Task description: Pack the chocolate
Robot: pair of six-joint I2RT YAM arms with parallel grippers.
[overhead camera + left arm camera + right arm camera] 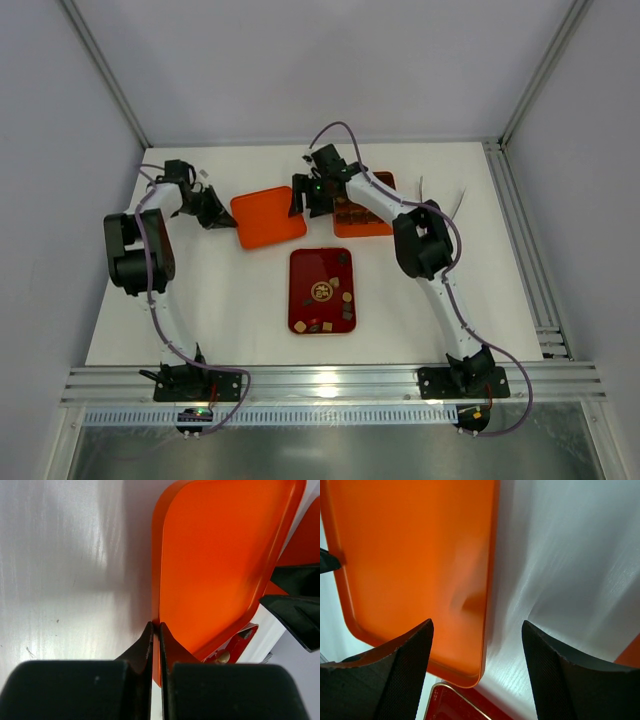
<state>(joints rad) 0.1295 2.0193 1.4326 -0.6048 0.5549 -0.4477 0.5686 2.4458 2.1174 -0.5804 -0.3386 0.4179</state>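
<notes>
Small chocolate pieces [347, 296], dark and tan, lie scattered on the dark red tray [300, 300] at mid-table. More dark pieces sit in the orange grid box [378, 226] behind it. A flat orange lid [268, 216] lies left of the box. My left gripper [222, 218] is shut on the lid's left rim; in the left wrist view the fingers [156, 626] pinch that thin edge of the lid [220, 555]. My right gripper [303, 200] hangs open over the lid's right edge, its jaws [477, 622] straddling the rim of the lid [410, 555] without touching it.
The red tray's corner [450, 705] shows just below the lid in the right wrist view, and a strip of it [240, 640] in the left wrist view. White tabletop [470, 270] lies to the right. Metal rails [330, 380] run along the near edge.
</notes>
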